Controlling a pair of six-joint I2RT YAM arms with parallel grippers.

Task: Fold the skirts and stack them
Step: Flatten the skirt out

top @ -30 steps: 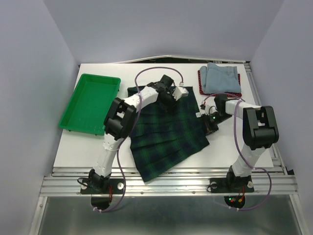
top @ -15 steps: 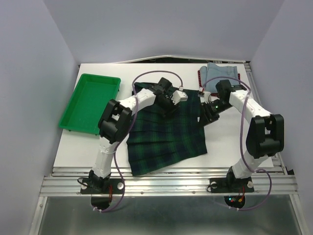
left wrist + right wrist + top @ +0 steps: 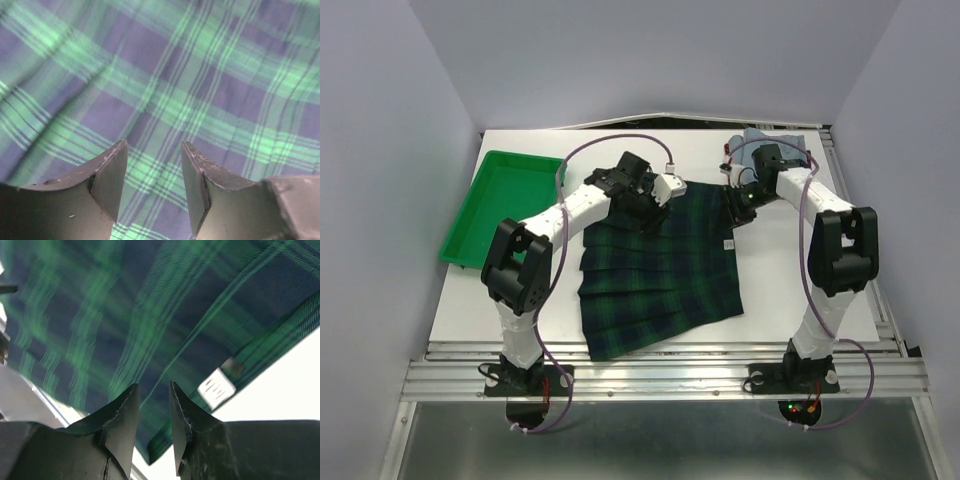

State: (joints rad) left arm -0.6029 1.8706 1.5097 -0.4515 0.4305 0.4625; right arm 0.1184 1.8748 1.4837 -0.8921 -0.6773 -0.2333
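Just right of the tray (image 3: 505, 210) lies the plaid skirt (image 3: 660, 270). The right gripper (image 3: 152, 388) is parted and empty above the edge farthest from the tray. The left gripper (image 3: 152, 147) is about half open above the cloth; it holds nothing.

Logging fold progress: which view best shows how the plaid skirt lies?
Top external: the whole plaid skirt shows, spread out. Left wrist gives only a close patch of its plaid; right wrist a blurred patch plus its white label.

Tray (image 3: 500, 210) blocks left; denim skirt (image 3: 790, 138) (far right corner) crowds right end effector (image 3: 733, 208); front-right table (image 3: 775, 285) open.
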